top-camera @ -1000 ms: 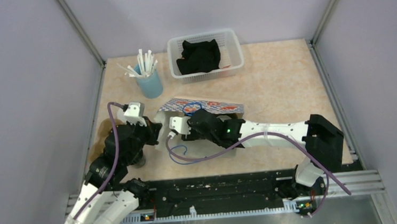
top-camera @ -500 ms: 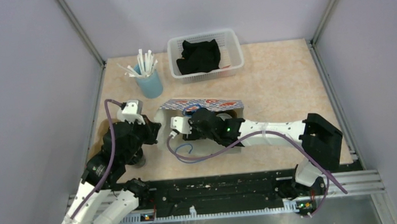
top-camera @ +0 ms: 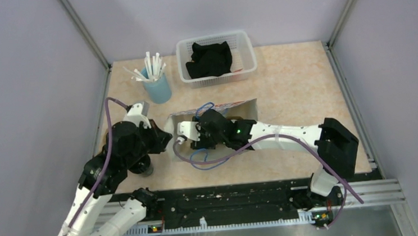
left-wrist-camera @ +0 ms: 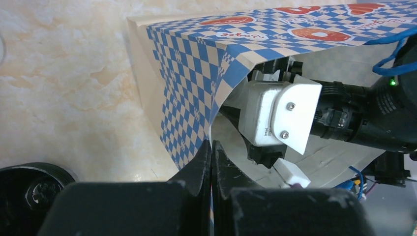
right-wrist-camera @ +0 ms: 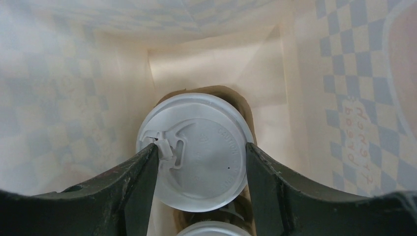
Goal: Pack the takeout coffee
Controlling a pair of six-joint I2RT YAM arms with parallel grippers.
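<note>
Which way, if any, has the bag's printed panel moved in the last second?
Yes. The printed panel of the paper bag has tipped up; its near edge drew back toward the white basket, leaving a thin strip.

Matt checked paper bag (left-wrist-camera: pixel 182 73), smooth white plastic lid (right-wrist-camera: pixel 196 152)

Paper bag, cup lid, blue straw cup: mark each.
paper bag (left-wrist-camera: pixel 187 98), left wrist view, checkered side wall
cup lid (right-wrist-camera: pixel 196 152), right wrist view, centre of its white top
blue straw cup (top-camera: pixel 158 90), top view, outer wall
</note>
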